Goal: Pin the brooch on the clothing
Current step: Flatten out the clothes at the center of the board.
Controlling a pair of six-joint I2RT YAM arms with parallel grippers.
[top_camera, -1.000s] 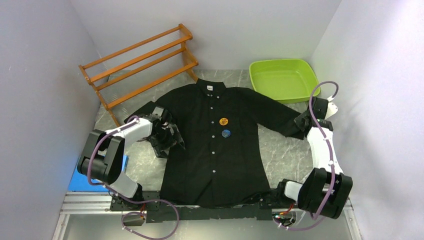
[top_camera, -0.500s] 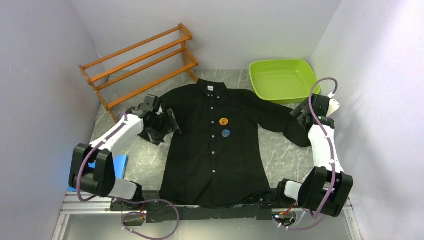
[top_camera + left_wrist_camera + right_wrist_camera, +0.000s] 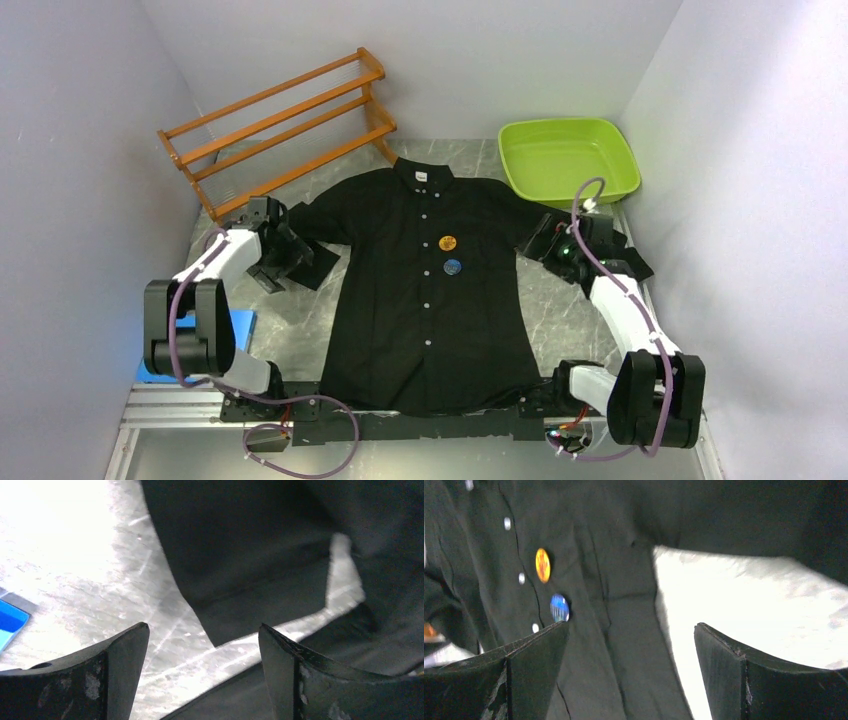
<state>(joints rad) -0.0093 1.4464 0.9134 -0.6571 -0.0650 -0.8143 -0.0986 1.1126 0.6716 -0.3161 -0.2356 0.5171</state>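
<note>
Grey marbled table [image 3: 560, 300] between pale walls, seen from the top camera: the black shirt [image 3: 430, 310] lies flat in the middle, collar at the far side, hem at the arm bases. On its front, just right of the button line, I see an orange brooch [image 3: 448, 242] with a blue brooch [image 3: 452, 266] just nearer to me. My left arm folds up steeply from its base and reaches forward, and the left gripper [image 3: 283, 263] hangs over the end of the shirt's left sleeve. My right arm runs forward beside the shirt's right edge and bends inward, putting the right gripper [image 3: 540, 238] over the right sleeve near the shoulder. A wooden rack [image 3: 280, 125] stands beyond the shirt's left sleeve, a green tray [image 3: 520, 178] beyond its right shoulder, and a blue pad [image 3: 240, 326] lies left of the shirt by my left arm.

From the left wrist camera, both fingers stand wide apart with nothing between them. Below them a corner of the black sleeve lies on the bright table, and a sliver of the blue pad shows at the left edge.

From the right wrist camera, the fingers are spread wide too and hold nothing. Beyond them the shirt front shows both brooches beside the pale buttons [image 3: 507, 523], with bare table to the right of the shirt.
</note>
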